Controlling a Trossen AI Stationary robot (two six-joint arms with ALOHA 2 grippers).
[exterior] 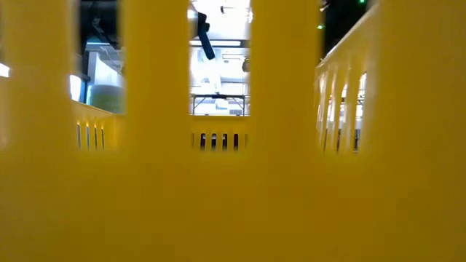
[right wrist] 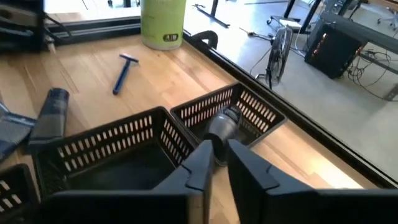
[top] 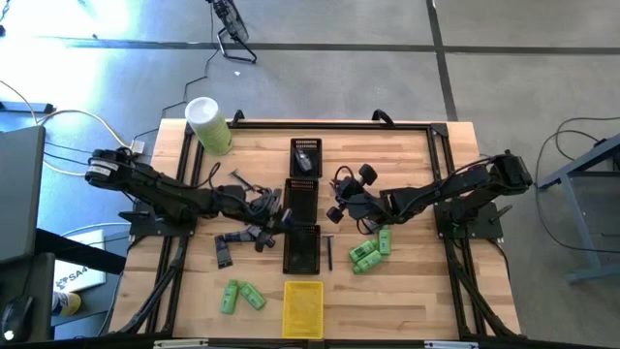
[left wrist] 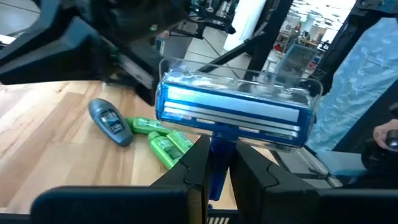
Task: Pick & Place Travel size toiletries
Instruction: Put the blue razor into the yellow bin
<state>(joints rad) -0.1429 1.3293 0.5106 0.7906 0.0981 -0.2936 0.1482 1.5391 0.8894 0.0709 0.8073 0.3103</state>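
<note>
Your left gripper is clamped on the handle of a blue razor, held above the table at centre-left of the high view; keep the squeeze firm and carry it level to a black tray before letting go. Your right gripper has its fingers together, gripping nothing visible, reaching in from the right short of the tray holding a grey oval piece. Green bottles lie lower right of centre.

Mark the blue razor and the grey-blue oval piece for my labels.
blue razor [left wrist: 233, 115], left wrist view, on its head.
grey-blue oval piece [left wrist: 112, 121], left wrist view, on its middle.
</note>
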